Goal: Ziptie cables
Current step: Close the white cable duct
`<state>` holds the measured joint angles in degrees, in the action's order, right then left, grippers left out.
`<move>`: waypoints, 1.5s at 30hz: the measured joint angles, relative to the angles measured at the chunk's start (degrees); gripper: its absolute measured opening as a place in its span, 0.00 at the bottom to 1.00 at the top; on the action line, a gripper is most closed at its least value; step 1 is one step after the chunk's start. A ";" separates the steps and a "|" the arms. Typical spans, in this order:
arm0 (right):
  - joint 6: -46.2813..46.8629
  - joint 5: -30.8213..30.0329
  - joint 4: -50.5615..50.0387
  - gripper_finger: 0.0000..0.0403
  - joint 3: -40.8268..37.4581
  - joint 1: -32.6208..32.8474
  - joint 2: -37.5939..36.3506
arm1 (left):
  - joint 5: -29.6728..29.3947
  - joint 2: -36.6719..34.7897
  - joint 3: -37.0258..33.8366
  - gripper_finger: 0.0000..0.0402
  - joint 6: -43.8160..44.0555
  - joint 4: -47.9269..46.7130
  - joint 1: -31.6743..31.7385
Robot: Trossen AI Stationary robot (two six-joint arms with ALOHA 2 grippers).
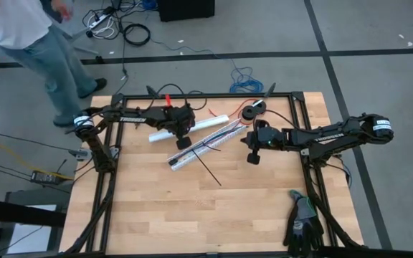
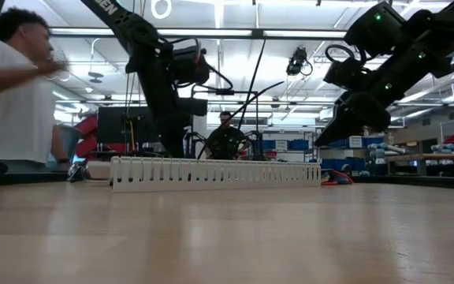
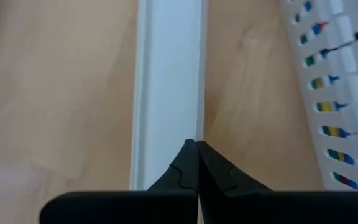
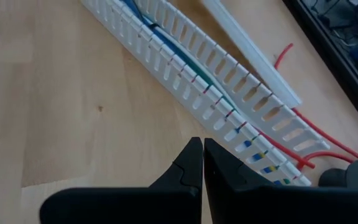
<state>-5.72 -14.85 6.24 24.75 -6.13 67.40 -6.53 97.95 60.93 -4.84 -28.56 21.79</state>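
The cables [image 4: 191, 74], blue, green and red wires, lie inside a white slotted duct [image 1: 203, 143] that rests slantwise on the table's middle; they also show through its slots in the left wrist view [image 3: 328, 130]. Red wires [image 4: 303, 155] run out of the duct's far right end. A white cover strip [image 1: 188, 125] lies beside the duct. My left gripper [image 1: 183, 142] is shut, its tips low over one long edge of that strip [image 3: 166, 93]. My right gripper [image 1: 253, 158] is shut and empty, raised above the table [image 2: 345, 126] to the right of the duct. My left gripper's shut fingertips [image 3: 191, 152] point down at the cover strip's long edge [image 3: 199, 127], on the side toward the duct. I cannot tell whether they touch it.
A thin black zip tie's tail sticks up out of the duct. A black spool [image 1: 253, 111] sits at the far edge, black gloves [image 1: 303, 222] at the near right corner. A person [image 1: 27, 36] stands beyond the far left corner. Bare wood lies toward the near edge.
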 joint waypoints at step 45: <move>-0.01 11.68 2.17 0.01 -0.23 -10.83 0.00 | -2.70 -0.20 0.19 0.00 0.49 0.79 -3.41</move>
<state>-5.72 -3.18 8.41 24.53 -16.96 67.40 -9.23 97.76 61.12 -4.34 -27.76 18.39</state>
